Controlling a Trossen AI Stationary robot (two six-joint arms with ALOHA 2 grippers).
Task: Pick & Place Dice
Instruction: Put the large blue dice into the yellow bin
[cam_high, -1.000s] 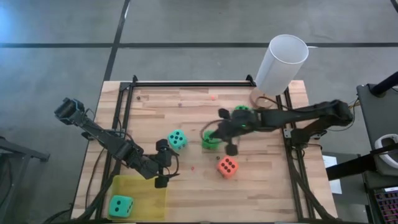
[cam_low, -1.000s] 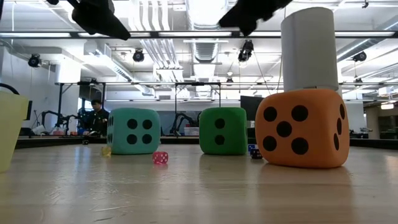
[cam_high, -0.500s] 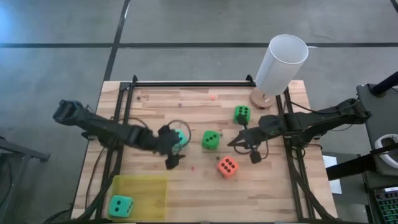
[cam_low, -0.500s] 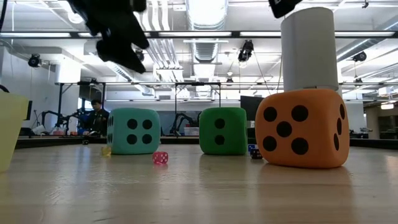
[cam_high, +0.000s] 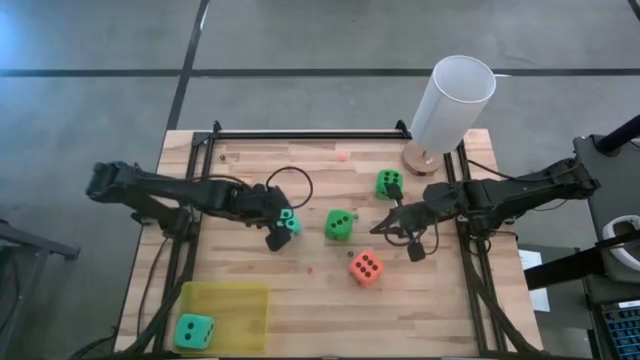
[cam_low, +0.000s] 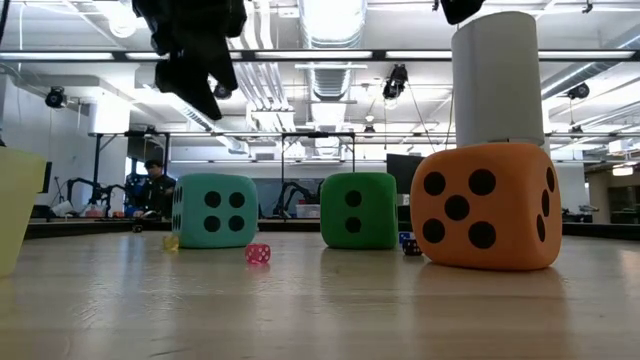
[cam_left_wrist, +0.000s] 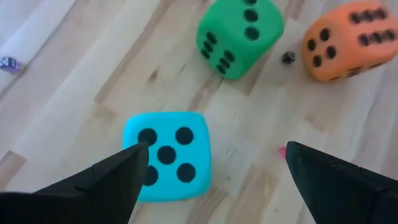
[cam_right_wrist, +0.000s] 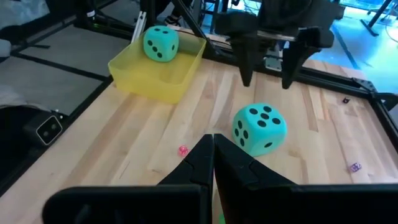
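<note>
I see the left gripper (cam_left_wrist: 211, 168) spread wide, empty, hovering over a soft, round-cornered teal die (cam_left_wrist: 166, 155) on the plank table (cam_high: 300, 300); its near edge is cut off behind one finger. Right gripper (cam_right_wrist: 214, 163) pinched shut, empty. A second teal die (cam_right_wrist: 161, 43) lies in the yellow tray (cam_right_wrist: 180, 78).

Four dice (cam_high: 339, 224) on table, one in tray.
</note>
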